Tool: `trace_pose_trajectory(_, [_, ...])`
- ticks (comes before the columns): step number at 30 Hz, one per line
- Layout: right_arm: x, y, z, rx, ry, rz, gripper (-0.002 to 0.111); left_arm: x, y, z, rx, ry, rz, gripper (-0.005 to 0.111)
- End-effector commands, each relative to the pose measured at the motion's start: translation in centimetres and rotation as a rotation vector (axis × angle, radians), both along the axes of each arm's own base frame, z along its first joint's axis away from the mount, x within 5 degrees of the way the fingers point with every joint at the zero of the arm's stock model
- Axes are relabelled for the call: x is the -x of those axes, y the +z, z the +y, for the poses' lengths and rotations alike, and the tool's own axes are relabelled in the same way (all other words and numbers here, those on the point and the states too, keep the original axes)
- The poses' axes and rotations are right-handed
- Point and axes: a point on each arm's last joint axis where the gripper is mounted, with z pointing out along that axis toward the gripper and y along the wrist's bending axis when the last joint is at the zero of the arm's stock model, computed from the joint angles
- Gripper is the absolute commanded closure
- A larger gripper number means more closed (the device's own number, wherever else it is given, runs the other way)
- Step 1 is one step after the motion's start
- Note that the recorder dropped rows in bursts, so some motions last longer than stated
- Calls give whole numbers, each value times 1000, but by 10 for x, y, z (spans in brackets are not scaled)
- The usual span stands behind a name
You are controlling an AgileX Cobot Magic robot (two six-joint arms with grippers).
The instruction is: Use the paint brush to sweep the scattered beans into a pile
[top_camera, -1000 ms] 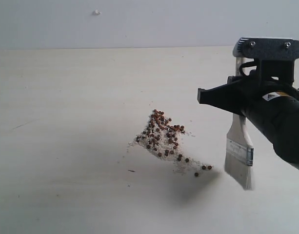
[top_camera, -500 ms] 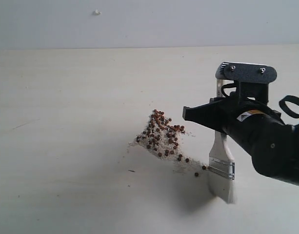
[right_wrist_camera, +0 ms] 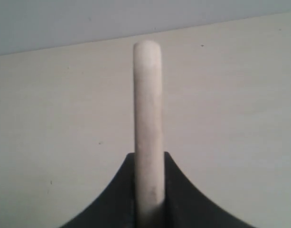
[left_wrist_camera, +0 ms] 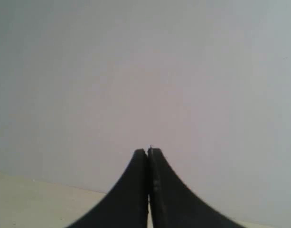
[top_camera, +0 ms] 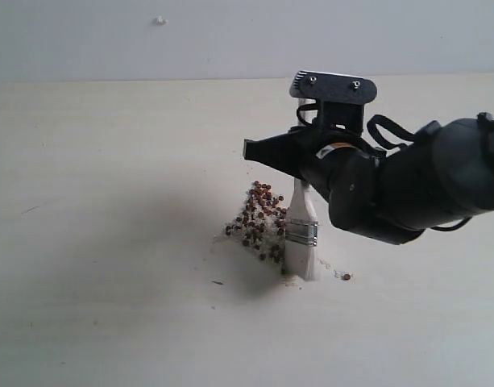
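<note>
Sweeping scene on a pale counter (top_camera: 110,201) backed by a plain grey wall (top_camera: 230,32). The reddish-brown beans (top_camera: 257,193) lie mostly gathered in a loose pile (top_camera: 261,222), mingled with fine whitish crumbs (top_camera: 237,228). The paint brush (top_camera: 301,211) stands nearly upright just beside the pile, on the side facing the right arm. Its silver metal band (top_camera: 301,234) is level with the pile's outer beans, and its whitish bristles (top_camera: 303,260) meet the counter at the pile's edge, touching the nearest beans. One or two stray beans (top_camera: 344,276) lie apart from the pile, beyond the brush. The right tool (top_camera: 301,168) hangs above the pile and just to the brush side of it, its jaws closed narrowly on the upper part of the handle. In the right wrist view the same right tool (right_wrist_camera: 149,161) grips the cream handle (right_wrist_camera: 147,104) from both sides, with the rounded handle end reaching out past the fingertips; the hole in the handle cannot be made out from this edge-on angle. A soft shadow (top_camera: 230,270) of the arm falls on the counter beside the pile, away from the wall. The left tool (left_wrist_camera: 148,156) appears only in its own wrist view, its jaws pressed fully together with nothing between them, seen against the wall; its place relative to the pile cannot be told.
</note>
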Motion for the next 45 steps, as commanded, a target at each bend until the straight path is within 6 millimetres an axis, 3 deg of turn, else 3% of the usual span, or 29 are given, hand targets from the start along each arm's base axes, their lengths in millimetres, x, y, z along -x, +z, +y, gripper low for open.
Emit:
trace_pose_trajectory(1, [-18, 6, 17, -2, 30, -42, 108, 0, -2, 0, -7, 4, 3, 107])
trace_pose_trajectory(7, [-18, 24, 23, 6, 87, -37, 108, 0, -2, 0, -7, 4, 3, 107])
trace_pose_trajectory(14, [-7, 66, 9, 139, 97, -42, 108, 0, -2, 0, -7, 4, 3, 107])
trace_pose_trajectory(21, [15, 78, -17, 178, 60, -65, 108, 0, -2, 0, -7, 4, 3, 107])
trace_pose_trajectory(28, [53, 59, -55, 99, -19, -113, 108, 0, -2, 0, -7, 4, 3, 107])
trace_pose_trajectory(32, [61, 43, -64, 130, -31, -70, 108, 0, -2, 0, -7, 4, 3, 107])
trace_pose_trajectory(41, [53, 8, -57, 127, -44, -41, 108, 0, -2, 0, -7, 4, 3, 107])
trace_pose_trajectory(45, [35, 3, -41, 118, -29, -72, 108, 0, -2, 0, -7, 4, 3, 107])
